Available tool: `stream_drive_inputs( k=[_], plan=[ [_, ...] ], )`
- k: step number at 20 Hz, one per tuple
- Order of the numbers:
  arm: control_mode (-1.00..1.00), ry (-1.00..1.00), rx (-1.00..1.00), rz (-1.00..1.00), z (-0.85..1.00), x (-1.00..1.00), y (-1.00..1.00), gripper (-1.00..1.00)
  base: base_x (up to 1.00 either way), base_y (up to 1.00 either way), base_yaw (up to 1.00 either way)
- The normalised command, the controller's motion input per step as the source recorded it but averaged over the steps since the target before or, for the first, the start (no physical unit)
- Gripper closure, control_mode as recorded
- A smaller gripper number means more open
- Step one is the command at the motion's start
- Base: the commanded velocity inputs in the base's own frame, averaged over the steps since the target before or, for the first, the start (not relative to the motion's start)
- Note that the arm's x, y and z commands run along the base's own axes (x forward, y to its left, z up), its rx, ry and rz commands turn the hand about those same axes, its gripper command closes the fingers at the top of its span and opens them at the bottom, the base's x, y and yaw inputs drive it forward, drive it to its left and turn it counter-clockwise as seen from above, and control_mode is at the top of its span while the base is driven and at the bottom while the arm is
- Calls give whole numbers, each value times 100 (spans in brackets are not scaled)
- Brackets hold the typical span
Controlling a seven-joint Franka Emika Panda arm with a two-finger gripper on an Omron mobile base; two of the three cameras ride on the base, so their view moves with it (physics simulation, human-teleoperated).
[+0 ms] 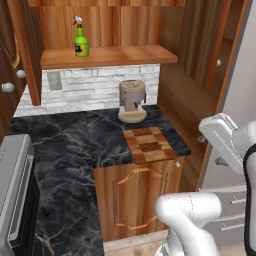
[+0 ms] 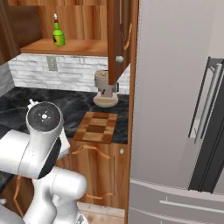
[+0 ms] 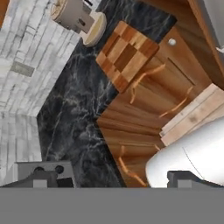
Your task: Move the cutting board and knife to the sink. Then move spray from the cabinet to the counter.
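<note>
The checkered wooden cutting board (image 1: 148, 144) (image 2: 96, 127) lies flat at the counter's (image 1: 75, 140) front right corner, above the lower cabinet doors. In the hand view the cutting board (image 3: 127, 54) sits far ahead of my gripper (image 3: 111, 178), whose jaws stand wide open with nothing between them, well above the counter (image 3: 74, 109). The green spray (image 1: 81, 40) (image 2: 58, 33) stands upright on the shelf of the cabinet (image 1: 107, 56), toward its left end. The knife and the sink are out of view.
A coffee machine (image 1: 132, 101) (image 2: 105, 89) (image 3: 76, 17) stands against the brick wall just behind the board. A microwave stands on the counter on the left. An open cabinet door (image 2: 119, 39) hangs above the machine, and a tall grey fridge (image 2: 175, 109) fills the right.
</note>
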Motion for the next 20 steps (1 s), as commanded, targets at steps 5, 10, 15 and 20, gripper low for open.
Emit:
stream_drive_inputs(
  k=[5, 10, 15, 20],
  plan=[
    [-100, -16, 29, 2, -41, -20, -13, -100, 0, 0, 0],
    [-100, -42, 11, 0, -60, -10, -1, -100, 0, 0, 0],
    [-100, -54, 0, 0, -74, -9, 0, -100, 0, 0, 0],
    [-100, -25, 4, 0, -69, 7, 0, -100, 0, 0, 0]
  ],
)
